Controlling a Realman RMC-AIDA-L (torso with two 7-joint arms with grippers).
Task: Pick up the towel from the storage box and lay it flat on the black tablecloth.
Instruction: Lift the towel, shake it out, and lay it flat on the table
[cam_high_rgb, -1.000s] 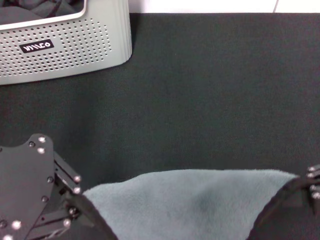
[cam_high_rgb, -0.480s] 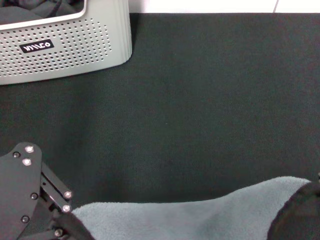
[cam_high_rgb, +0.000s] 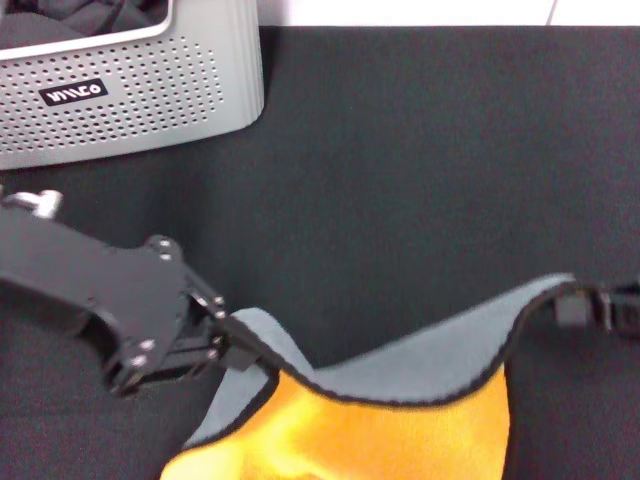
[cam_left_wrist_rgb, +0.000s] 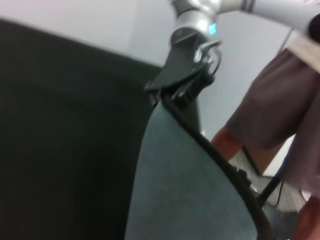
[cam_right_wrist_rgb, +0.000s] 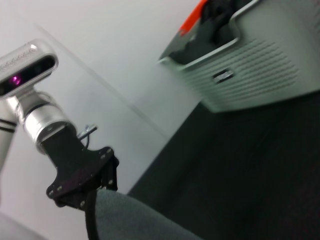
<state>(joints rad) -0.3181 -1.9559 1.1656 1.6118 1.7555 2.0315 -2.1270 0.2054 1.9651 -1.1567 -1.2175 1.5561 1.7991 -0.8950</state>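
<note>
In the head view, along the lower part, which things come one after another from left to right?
Black left gripper with jaws shut on a corner → fleecy towel, grey-green above, yellow-orange below → black right gripper with jaws shut on the other corner.

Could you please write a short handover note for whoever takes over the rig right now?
Left hand: shut on one corner of the towel.
Right hand: shut on the opposite corner.
The towel hangs stretched between them above the black tablecloth, grey side facing away from the robot, orange side towards it.
The storage box sits at the far left.
Done: towel out of the box.
Left: lower it, spread it flat, release.
</note>
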